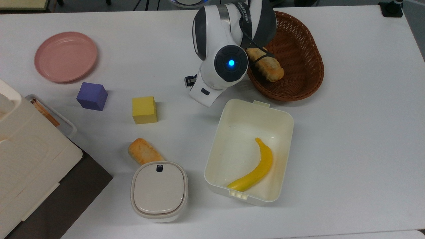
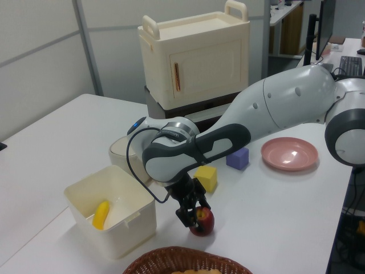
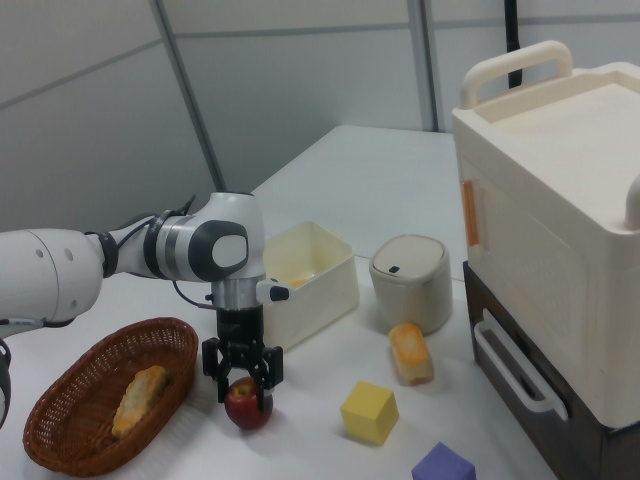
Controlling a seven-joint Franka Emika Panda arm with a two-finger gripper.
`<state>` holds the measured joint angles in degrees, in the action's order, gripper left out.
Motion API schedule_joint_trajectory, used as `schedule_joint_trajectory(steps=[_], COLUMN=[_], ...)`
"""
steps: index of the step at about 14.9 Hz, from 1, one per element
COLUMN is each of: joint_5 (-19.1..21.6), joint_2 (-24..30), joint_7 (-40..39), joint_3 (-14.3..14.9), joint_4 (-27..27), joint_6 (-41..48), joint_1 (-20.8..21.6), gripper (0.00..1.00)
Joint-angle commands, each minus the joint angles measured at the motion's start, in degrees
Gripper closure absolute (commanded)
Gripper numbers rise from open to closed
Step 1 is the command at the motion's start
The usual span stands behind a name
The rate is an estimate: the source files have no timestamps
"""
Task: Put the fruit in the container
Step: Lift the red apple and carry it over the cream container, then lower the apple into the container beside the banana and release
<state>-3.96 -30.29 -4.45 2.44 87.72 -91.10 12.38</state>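
Place: a lab or office test room.
Table (image 1: 348, 149): plain white, wide, across the whole top view.
Walls: grey partition panels (image 3: 300, 90) in the upper left of the right view.
Props: foam cubes (image 1: 144, 110), toy food, a cream cabinet (image 2: 197, 54).
Background: a desk with a keyboard (image 2: 355, 61) at the left view's upper right edge.
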Motion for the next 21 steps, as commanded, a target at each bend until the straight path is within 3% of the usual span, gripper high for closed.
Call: schedule_joint_trajectory(steps=[1, 2, 9, 14, 18, 19, 21], joint_5=[-1.3, -1.3, 0.6, 3.0, 2.9, 2.9, 2.4], joint_2=[1.0, 1.5, 4.3, 5.2, 3.5, 2.9, 2.3], joint_7=[1.4, 1.4, 6.6, 21.5, 31.8, 32.7, 33.1], joint_3=[0.5, 0.5, 1.2, 0.4, 0.4, 0.4, 0.4], joint_4=[0.3, 0.2, -8.2, -8.8, -8.4, -8.4, -7.8], joint_6=[-0.4, -0.1, -3.5, -20.2, -32.3, -33.7, -34.3], joint_1=[0.5, 0.5, -2.6, -1.4, 3.0, 3.6, 4.3], gripper=[0.94, 0.99, 1.00, 1.00, 0.98, 0.93, 0.33])
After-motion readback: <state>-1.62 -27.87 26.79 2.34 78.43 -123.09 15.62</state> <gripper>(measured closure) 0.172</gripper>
